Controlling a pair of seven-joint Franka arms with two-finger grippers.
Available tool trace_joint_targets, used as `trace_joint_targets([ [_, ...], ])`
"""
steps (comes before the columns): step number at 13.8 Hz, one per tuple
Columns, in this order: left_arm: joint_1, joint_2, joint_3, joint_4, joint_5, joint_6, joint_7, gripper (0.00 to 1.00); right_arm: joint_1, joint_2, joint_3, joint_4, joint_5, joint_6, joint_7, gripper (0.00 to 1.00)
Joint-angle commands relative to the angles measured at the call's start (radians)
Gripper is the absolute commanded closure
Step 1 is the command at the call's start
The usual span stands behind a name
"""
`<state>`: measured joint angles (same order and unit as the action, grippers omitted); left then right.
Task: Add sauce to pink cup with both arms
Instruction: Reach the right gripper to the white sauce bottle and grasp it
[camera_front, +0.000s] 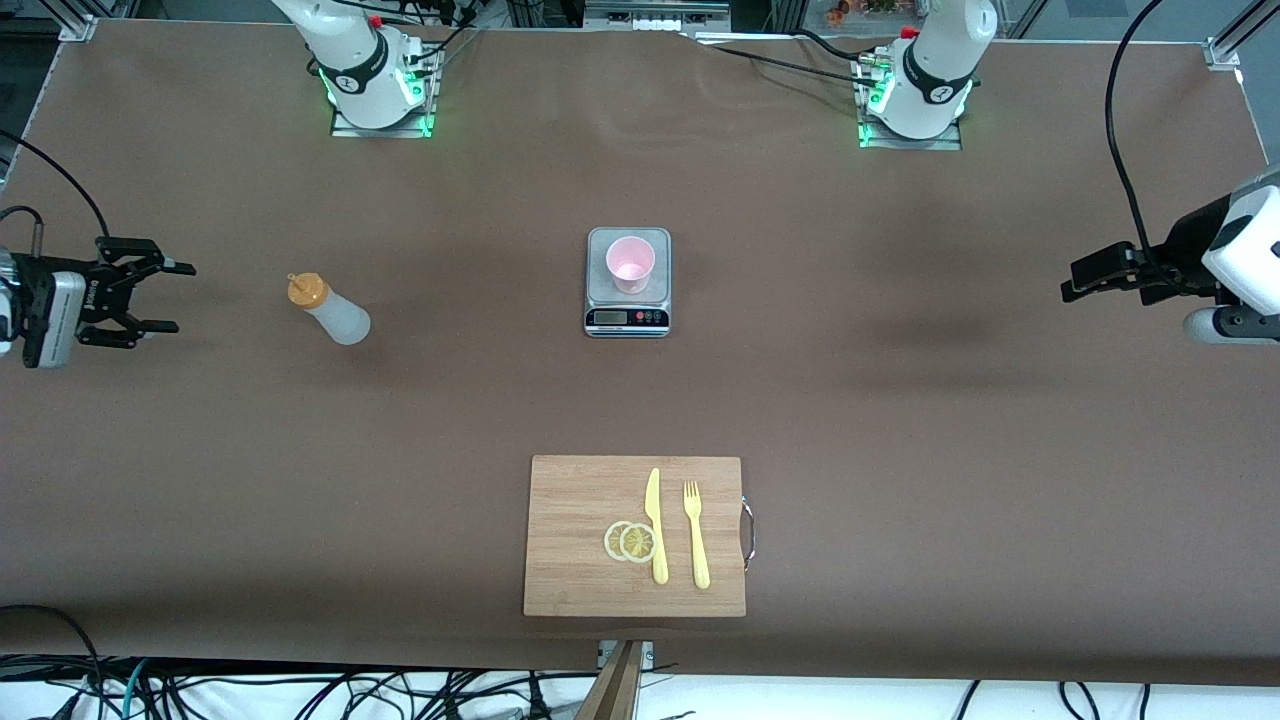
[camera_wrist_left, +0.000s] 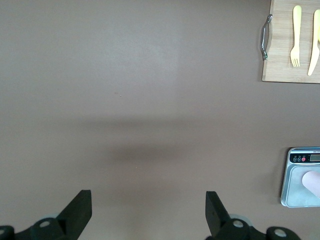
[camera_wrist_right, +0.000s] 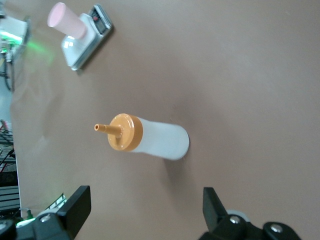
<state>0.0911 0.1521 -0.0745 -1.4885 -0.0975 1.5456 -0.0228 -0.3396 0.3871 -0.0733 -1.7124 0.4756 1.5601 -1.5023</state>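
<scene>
The sauce bottle (camera_front: 330, 308), whitish with an orange nozzle cap, stands on the table toward the right arm's end. It also shows in the right wrist view (camera_wrist_right: 152, 139). The pink cup (camera_front: 630, 263) stands on a small scale (camera_front: 627, 318) at mid-table; it shows in the right wrist view (camera_wrist_right: 67, 20) and partly in the left wrist view (camera_wrist_left: 313, 183). My right gripper (camera_front: 175, 297) is open and empty over bare table, apart from the bottle, at the right arm's end (camera_wrist_right: 145, 202). My left gripper (camera_front: 1072, 282) is open and empty over bare table at the left arm's end (camera_wrist_left: 147, 200).
A wooden cutting board (camera_front: 575, 560) lies near the table's front edge, nearer to the front camera than the scale. It carries a yellow knife (camera_front: 655, 525), a yellow fork (camera_front: 696, 535) and two lemon slices (camera_front: 630, 541). Its metal handle (camera_wrist_left: 265, 37) shows in the left wrist view.
</scene>
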Motion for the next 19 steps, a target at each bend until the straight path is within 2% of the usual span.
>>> trace_joint_targets([
  [1,0.003,0.012,-0.002,0.027,0.024,-0.021,0.021,0.00,-0.039,0.061,0.012,-0.009,0.089,-0.002,-0.210,0.01],
  [4,0.004,0.017,-0.002,0.027,0.022,-0.021,0.021,0.00,-0.052,0.139,0.012,-0.007,0.167,-0.017,-0.444,0.01],
  [6,0.004,0.017,-0.002,0.027,0.022,-0.021,0.021,0.00,-0.073,0.177,0.012,-0.004,0.195,-0.035,-0.508,0.01],
  [8,0.004,0.017,-0.002,0.027,0.022,-0.021,0.021,0.00,-0.072,0.213,0.013,-0.006,0.250,-0.048,-0.660,0.01],
  [17,0.001,0.017,-0.004,0.027,0.018,-0.021,0.020,0.00,-0.065,0.369,0.027,0.008,0.327,-0.140,-0.961,0.01],
  [19,0.003,0.017,-0.004,0.027,0.016,-0.021,0.020,0.00,-0.064,0.391,0.053,0.010,0.330,-0.153,-1.015,0.01],
])
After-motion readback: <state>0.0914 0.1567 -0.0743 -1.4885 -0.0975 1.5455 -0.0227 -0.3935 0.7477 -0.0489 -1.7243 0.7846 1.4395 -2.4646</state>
